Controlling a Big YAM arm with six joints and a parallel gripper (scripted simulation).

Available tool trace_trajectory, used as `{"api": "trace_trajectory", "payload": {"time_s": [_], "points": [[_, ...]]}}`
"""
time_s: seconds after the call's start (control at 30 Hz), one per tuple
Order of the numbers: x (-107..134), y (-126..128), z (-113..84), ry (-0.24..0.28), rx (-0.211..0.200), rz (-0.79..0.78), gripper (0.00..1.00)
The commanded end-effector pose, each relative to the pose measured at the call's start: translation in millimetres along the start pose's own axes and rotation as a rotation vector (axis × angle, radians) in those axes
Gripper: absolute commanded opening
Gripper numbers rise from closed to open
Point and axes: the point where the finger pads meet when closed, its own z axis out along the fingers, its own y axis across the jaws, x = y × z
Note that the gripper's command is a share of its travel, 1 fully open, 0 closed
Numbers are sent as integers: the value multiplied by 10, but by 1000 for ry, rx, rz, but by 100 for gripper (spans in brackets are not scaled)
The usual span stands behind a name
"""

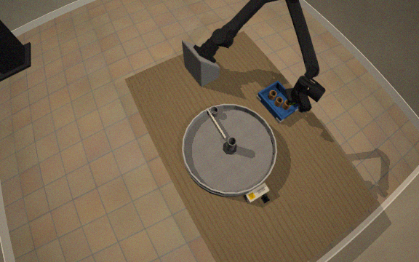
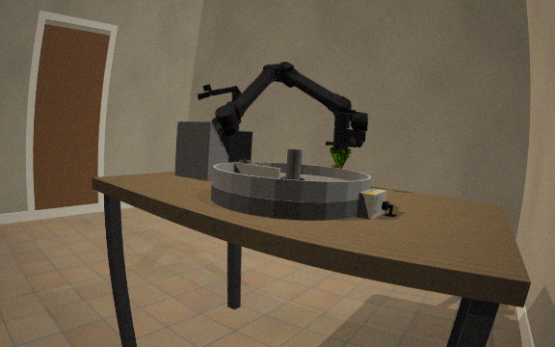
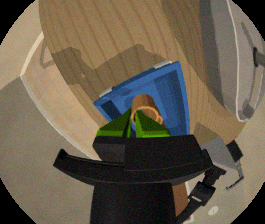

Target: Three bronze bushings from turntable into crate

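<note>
The gripper [image 1: 291,104] [image 2: 339,163] [image 3: 134,115] is shut on the wall of a bronze bushing [image 1: 286,105] [image 2: 337,167] [image 3: 147,116], held upright over the right part of the blue crate [image 1: 270,105] [image 3: 174,90]. Two other bronze bushings, the first [image 1: 273,94] and the second [image 1: 279,101], stand in the crate. In the wrist view, part of another bronze rim shows just beside the held one. The round grey turntable [image 1: 209,164] [image 2: 306,192] [image 3: 219,60] carries a dark grey bushing [image 1: 214,110] near its rim. The crate is hidden in the exterior view.
A pale bar [image 1: 217,124] [image 2: 258,171] crosses part of the turntable towards its tall central post [image 1: 230,143] [image 2: 294,164]. A white control box [image 1: 257,193] [image 2: 373,203] adjoins the turntable rim. A grey block [image 1: 200,69] [image 2: 195,149] stands by the arm's base.
</note>
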Motion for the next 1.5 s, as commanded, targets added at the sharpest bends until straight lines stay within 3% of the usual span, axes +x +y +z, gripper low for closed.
{"api": "trace_trajectory", "payload": {"time_s": [0.0, 0.23, 0.27, 0.33, 0.5, 1.47], "points": [[-11, -32, 136, 8, 9, 16, 0], [-9, -33, 228, 8, 9, 16, 0], [-128, 51, 125, -19, -10, 11, 0], [-31, 19, 256, 2, 4, 8, 0], [-22, 4, 326, 4, 5, 11, 0], [-32, 8, 307, -3, 0, 12, 0]]}}
